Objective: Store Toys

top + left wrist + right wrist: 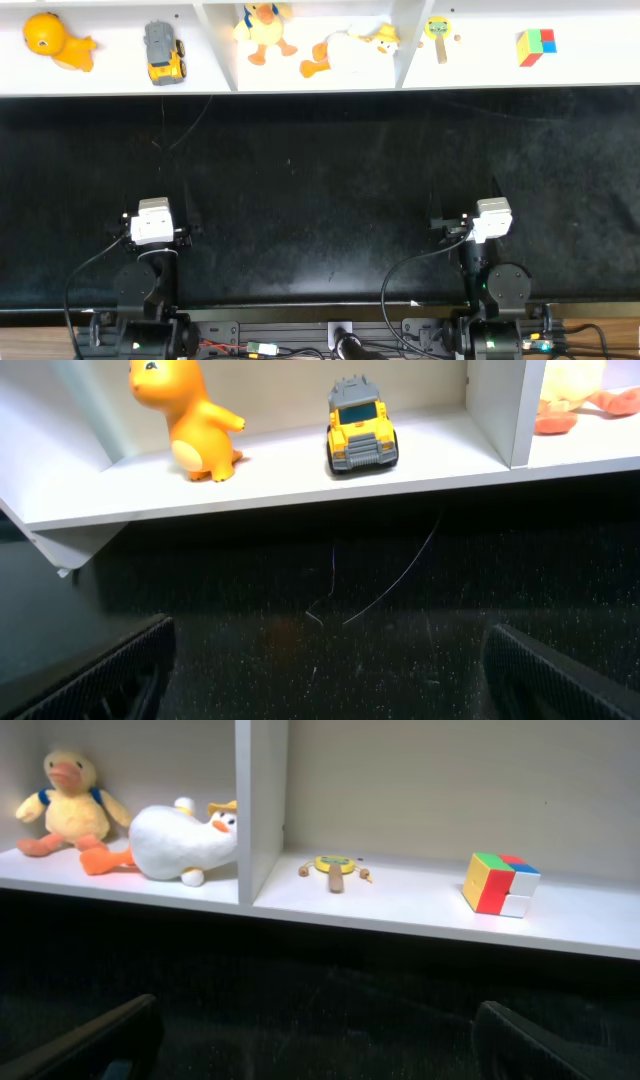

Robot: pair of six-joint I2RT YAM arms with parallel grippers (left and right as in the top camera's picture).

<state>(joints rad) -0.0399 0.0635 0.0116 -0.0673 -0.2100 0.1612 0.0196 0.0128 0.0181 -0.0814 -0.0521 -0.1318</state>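
- Top view: a white shelf (320, 85) runs along the far edge of the black table (320, 190), split into three compartments.
- The left compartment holds an orange dinosaur figure (55, 42) and, well apart from it, a yellow toy truck (164, 52).
- In the middle compartment a yellow duck plush (264, 30) sits just beside a white goose plush (345, 52) that lies on its side.
- The right compartment has a small hand drum toy (438, 35) near the divider and a colour cube (535, 46) farther along.
- The left arm (153, 222) and right arm (490, 220) are folded near their bases, well apart from the shelf.
- Left wrist view: the left pincer (328, 650) has its fingers spread wide with nothing between them, well above the dark table. It faces the dinosaur figure and the truck, both upright on the shelf.
- Right wrist view: the right pincer (318, 1020) is likewise spread apart and holds nothing, above the table. Ahead of it are the two plush toys on one side of the divider, and the drum toy and cube on the other.
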